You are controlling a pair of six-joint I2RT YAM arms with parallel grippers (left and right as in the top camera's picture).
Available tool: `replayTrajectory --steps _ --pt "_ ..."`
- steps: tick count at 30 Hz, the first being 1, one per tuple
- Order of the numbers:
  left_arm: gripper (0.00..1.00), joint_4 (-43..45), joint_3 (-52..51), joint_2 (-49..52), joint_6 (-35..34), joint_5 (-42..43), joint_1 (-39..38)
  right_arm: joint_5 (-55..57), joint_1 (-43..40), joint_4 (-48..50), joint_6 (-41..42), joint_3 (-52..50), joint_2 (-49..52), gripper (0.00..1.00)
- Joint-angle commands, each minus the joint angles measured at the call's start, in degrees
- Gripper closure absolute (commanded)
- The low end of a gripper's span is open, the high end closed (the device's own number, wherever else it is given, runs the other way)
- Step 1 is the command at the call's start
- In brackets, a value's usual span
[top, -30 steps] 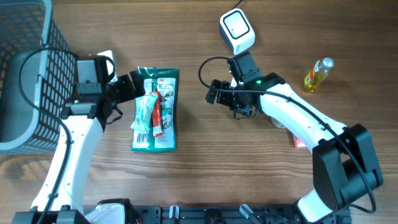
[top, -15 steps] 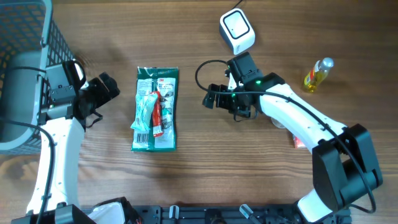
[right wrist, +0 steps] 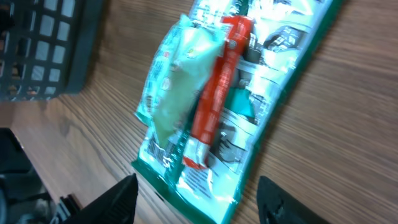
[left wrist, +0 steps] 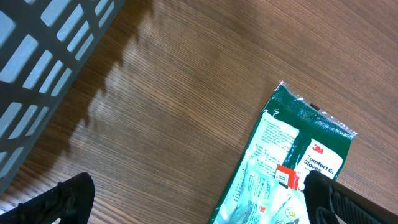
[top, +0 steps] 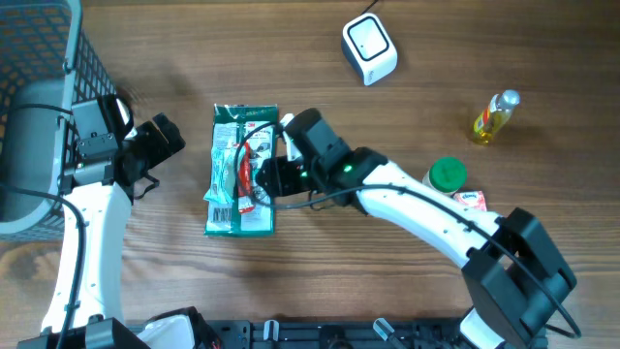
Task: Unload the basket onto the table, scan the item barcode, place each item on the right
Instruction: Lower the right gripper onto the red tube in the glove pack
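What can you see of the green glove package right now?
The green glove package is a glossy plastic pouch lying flat on the wooden table. A pale teal packet and a slim red packet lie on its face, which has white printed panels. The right gripper is half open and closing over it; contact cannot be told.

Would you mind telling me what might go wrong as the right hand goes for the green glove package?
1. The glove package lies flat on the table; the right hand, half open and closing above it, may slip off the glossy film or pinch only the loose bulge.
2. It looks floppy, so it could droop on the way to the scanner, and the barcode on its upper face may be turned away from the scanner.
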Motion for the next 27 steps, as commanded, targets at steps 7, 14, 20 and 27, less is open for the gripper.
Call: replayTrajectory --steps 7,14,20,27 --pt "0.0 0.0 0.8 0.5 -0.7 -0.8 0.2 4.9 5.4 8.5 1.6 0.0 2.0 0.44" --pt "0.0 0.0 0.8 0.5 -0.7 -0.8 0.2 4.9 5.6 11.4 1.7 0.0 10.4 0.45" --pt "0.0 0.0 0.8 0.5 -0.7 -0.8 0.2 4.9 5.6 13.2 1.8 0.0 12.5 0.57" --pt "0.0 0.0 0.8 0.5 -0.7 -0.8 0.2 4.9 5.7 14.8 2.9 0.0 14.8 0.59"
